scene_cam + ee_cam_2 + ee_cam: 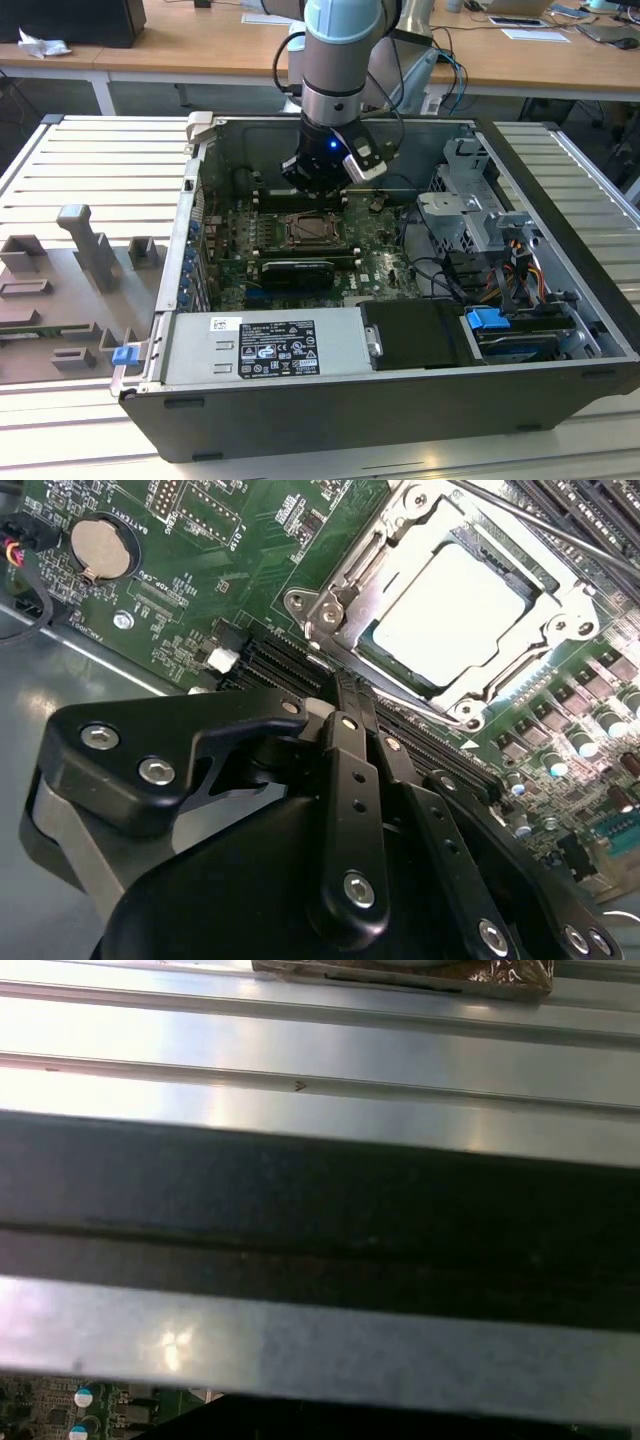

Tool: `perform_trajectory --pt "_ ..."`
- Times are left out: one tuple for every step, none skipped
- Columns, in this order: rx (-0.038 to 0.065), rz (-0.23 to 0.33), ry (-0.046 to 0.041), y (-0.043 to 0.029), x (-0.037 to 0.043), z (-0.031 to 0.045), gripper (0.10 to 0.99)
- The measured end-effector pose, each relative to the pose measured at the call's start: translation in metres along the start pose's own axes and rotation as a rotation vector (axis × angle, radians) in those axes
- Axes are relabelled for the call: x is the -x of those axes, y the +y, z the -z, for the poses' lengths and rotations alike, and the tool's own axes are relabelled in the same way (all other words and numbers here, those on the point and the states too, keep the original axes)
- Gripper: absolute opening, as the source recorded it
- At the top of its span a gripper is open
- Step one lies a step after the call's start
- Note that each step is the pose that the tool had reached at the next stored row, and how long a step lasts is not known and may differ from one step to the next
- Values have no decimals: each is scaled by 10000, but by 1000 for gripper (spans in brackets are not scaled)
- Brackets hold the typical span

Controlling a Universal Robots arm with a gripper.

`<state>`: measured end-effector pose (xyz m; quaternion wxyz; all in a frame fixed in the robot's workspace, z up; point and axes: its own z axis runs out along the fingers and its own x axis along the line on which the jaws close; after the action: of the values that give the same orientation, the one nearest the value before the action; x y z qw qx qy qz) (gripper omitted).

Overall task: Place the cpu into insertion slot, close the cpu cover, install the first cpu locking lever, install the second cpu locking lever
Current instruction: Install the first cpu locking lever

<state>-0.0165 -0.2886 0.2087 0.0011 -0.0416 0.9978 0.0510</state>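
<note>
The cpu (450,610) lies pale and square in the insertion slot (313,230) on the green board. The cpu cover (365,580), a silvery frame with a square window, lies down flat around it. A thin metal lever rod (560,535) runs slanted past the socket's far side. My gripper (345,692) is shut, its black fingers (350,780) pressed together with nothing between them. Their tip sits at the socket's near edge, by the memory slots. In the exterior view the gripper (318,190) hangs just behind the socket inside the open case.
Memory slots (270,660) and a coin battery (100,548) flank the socket. A long black card (297,272), the power supply (265,345) and a drive cage (470,210) with cables crowd the case. Its metal wall (320,1060) rises close by. Grey fixtures (90,250) stand on the exterior view's left.
</note>
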Motion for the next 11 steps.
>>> perform_trajectory --pt "-15 0 1 -2 5 -16 106" --pt "-34 -2 2 -3 7 -28 106" --pt "-50 0 5 -4 9 -35 106" --pt "-59 0 5 -5 10 -39 106" --pt "-71 -1 9 -6 11 -42 106" --pt "-74 -1 8 -6 12 -48 106" --pt "-89 0 9 -8 13 -57 106" --pt "-86 1 3 -6 15 -71 106" --pt "-97 -2 8 -9 14 -76 106" --pt "-99 -1 9 -10 15 -76 106" --pt "-98 -1 8 -9 15 -71 106"
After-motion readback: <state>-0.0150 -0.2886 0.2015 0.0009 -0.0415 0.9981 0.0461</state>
